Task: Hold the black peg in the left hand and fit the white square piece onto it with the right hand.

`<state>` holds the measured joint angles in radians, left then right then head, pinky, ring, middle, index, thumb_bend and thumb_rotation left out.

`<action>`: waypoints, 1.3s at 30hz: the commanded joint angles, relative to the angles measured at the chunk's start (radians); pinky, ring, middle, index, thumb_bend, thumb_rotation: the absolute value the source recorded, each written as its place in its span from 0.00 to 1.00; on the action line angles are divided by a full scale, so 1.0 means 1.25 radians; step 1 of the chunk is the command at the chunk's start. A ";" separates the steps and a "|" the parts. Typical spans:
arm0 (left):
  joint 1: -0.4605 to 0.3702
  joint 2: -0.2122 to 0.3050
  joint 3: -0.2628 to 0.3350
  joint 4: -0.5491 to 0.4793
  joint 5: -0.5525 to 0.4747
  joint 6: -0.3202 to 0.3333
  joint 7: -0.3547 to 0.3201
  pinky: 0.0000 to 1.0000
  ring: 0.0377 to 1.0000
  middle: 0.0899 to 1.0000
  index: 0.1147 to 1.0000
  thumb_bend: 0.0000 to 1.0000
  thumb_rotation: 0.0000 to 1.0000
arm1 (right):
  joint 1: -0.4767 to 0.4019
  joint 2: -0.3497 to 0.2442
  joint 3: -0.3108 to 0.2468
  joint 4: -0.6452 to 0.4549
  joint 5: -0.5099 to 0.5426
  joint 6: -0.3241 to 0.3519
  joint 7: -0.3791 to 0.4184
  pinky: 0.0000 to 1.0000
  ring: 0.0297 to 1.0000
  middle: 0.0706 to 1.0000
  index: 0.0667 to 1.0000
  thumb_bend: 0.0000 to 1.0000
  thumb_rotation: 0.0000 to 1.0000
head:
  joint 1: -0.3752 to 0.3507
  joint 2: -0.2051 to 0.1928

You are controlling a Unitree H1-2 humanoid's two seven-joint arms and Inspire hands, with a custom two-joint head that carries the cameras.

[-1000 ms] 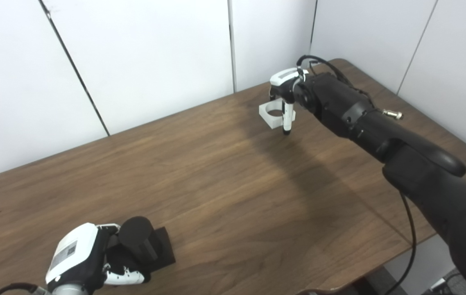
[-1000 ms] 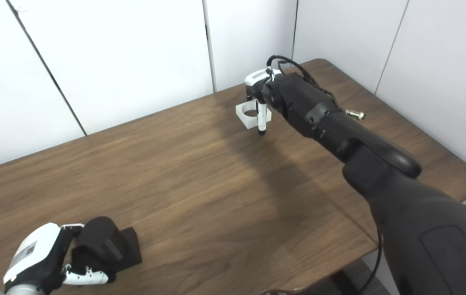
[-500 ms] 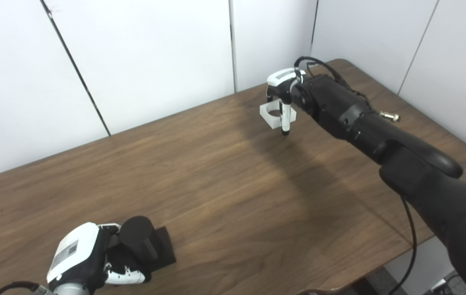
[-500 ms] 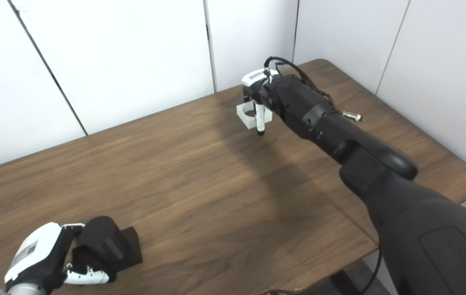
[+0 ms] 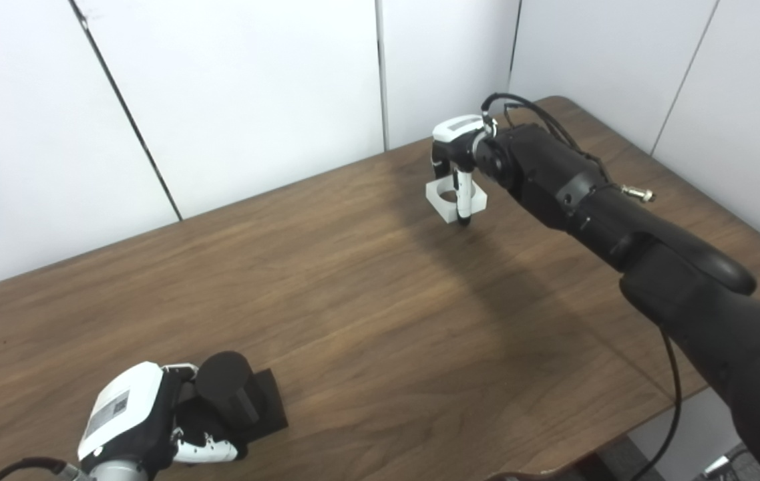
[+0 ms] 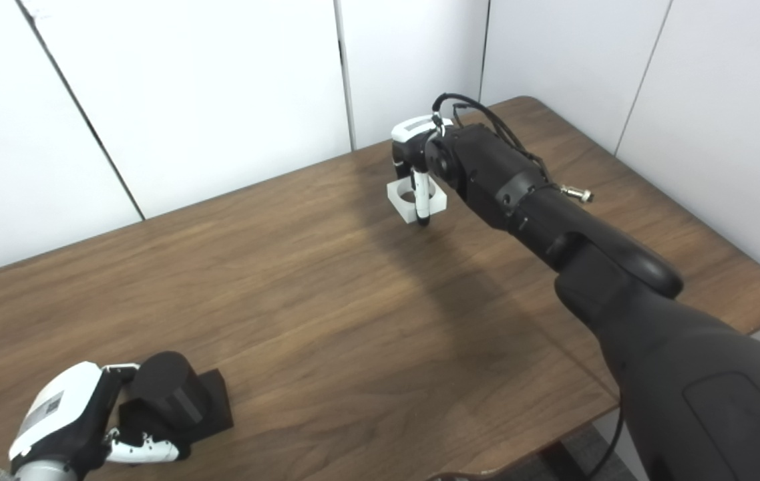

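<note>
Looks light, stiff and smooth, likely plastic: white square piece [image 5: 455, 198] pinched under the right hand [image 5: 461, 148] by fingers around its rim, black peg [image 5: 225, 391] clasped upright beside the left hand [image 5: 146, 421], best carried level.

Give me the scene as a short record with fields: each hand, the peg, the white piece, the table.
left hand: near left corner, wrapped around the black peg
black peg: upright cylinder on a square base
right hand: far side, fingers down around the white square piece
white square piece: round hole facing up, far from the peg
table: brown wood
fitting: not yet done
</note>
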<state>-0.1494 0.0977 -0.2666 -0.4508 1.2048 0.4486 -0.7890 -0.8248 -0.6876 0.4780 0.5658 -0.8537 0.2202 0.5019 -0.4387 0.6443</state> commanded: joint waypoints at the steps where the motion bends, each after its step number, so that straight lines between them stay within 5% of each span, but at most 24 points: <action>1: 0.009 0.005 0.006 0.006 0.024 0.012 -0.027 0.96 0.91 0.76 0.42 0.52 0.05 | -0.015 -0.004 -0.002 0.003 0.002 -0.005 0.002 0.81 0.86 0.74 0.45 0.52 0.13 | 0.003 0.000; 7: 0.009 -0.013 0.001 0.001 0.039 0.012 -0.033 0.96 0.91 0.76 0.42 0.52 0.06 | -0.009 -0.018 0.009 -0.024 -0.016 -0.002 0.015 0.83 0.86 0.73 0.45 0.52 0.13 | 0.095 0.031; 14: 0.004 -0.071 -0.011 0.007 0.081 0.010 -0.020 0.90 0.88 0.76 0.42 0.52 0.05 | 0.017 -0.061 -0.015 -0.225 0.021 -0.049 0.107 0.94 0.89 0.77 0.45 0.52 0.14 | 0.281 0.085; 17: -0.004 -0.086 -0.024 0.015 0.102 0.001 -0.024 0.90 0.87 0.75 0.42 0.52 0.05 | 0.033 -0.066 -0.034 -0.324 0.059 -0.076 0.135 0.99 0.90 0.77 0.45 0.52 0.14 | 0.317 0.096; 25: -0.010 -0.111 -0.026 0.020 0.130 0.000 -0.038 0.85 0.85 0.77 0.42 0.52 0.05 | 0.034 -0.024 -0.039 -0.511 0.105 -0.112 0.201 1.00 0.88 0.76 0.45 0.52 0.14 | 0.354 0.114; 31: -0.012 -0.118 -0.021 0.023 0.134 -0.002 -0.041 0.85 0.86 0.77 0.42 0.52 0.05 | 0.032 0.016 -0.042 -0.658 0.126 -0.089 0.280 1.00 0.89 0.76 0.45 0.53 0.14 | 0.355 0.128; 39: -0.019 -0.124 -0.020 0.036 0.134 -0.001 -0.037 0.83 0.85 0.78 0.42 0.52 0.05 | 0.038 0.038 -0.073 -0.748 0.165 -0.091 0.327 1.00 0.89 0.76 0.45 0.53 0.14 | 0.352 0.144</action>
<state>-0.1574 -0.0429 -0.2828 -0.4281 1.3752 0.4532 -0.8227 -0.7321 -0.6391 0.4124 -0.3325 -0.6571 0.1059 0.9167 0.0000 0.8237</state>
